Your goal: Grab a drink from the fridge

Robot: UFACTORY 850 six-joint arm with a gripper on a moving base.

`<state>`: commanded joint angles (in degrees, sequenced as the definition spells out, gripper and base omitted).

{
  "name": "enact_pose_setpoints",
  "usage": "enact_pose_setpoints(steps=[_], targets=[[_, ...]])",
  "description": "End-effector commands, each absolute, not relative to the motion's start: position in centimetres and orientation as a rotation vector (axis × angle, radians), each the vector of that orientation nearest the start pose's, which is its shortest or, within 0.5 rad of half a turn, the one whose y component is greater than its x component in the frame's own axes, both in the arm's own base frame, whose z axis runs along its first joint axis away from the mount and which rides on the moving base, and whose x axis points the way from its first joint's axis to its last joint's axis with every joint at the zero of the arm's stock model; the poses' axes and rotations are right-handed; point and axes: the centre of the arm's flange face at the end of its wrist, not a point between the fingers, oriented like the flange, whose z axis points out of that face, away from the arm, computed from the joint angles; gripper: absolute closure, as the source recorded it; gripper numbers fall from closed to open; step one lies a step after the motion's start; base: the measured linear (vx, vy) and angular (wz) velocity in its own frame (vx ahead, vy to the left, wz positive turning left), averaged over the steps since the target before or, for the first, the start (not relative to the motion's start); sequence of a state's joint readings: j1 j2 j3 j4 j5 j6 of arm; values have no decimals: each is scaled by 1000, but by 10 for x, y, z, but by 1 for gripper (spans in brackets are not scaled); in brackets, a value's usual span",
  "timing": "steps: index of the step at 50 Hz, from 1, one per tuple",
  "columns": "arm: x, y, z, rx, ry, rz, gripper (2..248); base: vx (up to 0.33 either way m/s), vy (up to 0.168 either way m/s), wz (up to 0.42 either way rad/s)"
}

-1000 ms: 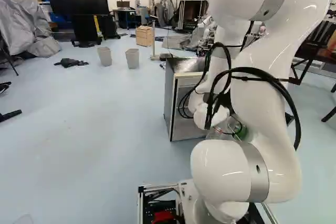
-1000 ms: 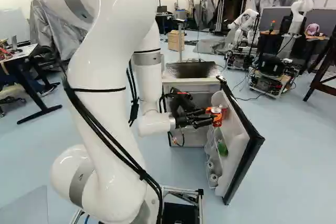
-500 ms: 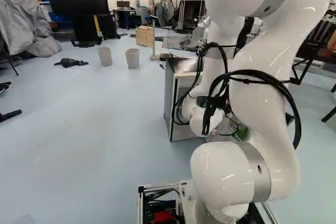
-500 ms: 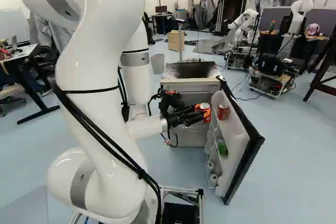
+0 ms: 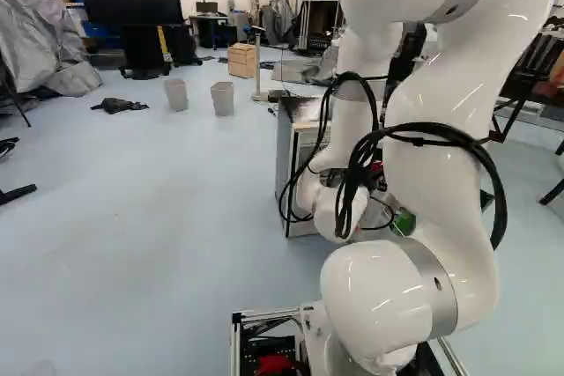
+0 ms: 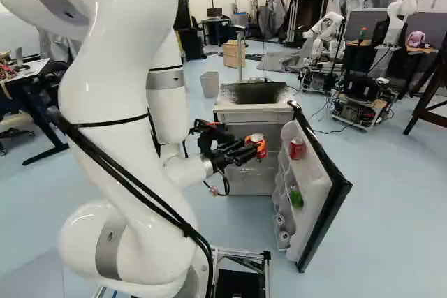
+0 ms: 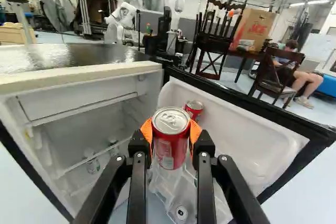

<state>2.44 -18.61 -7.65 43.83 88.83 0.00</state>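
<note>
The pincer (image 7: 171,134) grips 1 red can (image 6: 257,143) from 2 sides and should draw it back slowly and level, clear of the fridge door (image 6: 323,197).

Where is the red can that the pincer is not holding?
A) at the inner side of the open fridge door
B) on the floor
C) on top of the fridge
A: the second red can stands inside the open door, beyond the held can in the pincer.

Arm (image 5: 441,182): top cut off, base views
Fridge (image 5: 284,165): left base view, partly hidden
Door can (image 7: 196,108): wrist view, partly hidden
</note>
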Motion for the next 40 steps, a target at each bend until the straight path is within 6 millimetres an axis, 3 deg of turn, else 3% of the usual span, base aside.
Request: enact_pose_setpoints(steps=[40], targets=[[242,-10,276,2103,-387,1718,160,0,0,0]])
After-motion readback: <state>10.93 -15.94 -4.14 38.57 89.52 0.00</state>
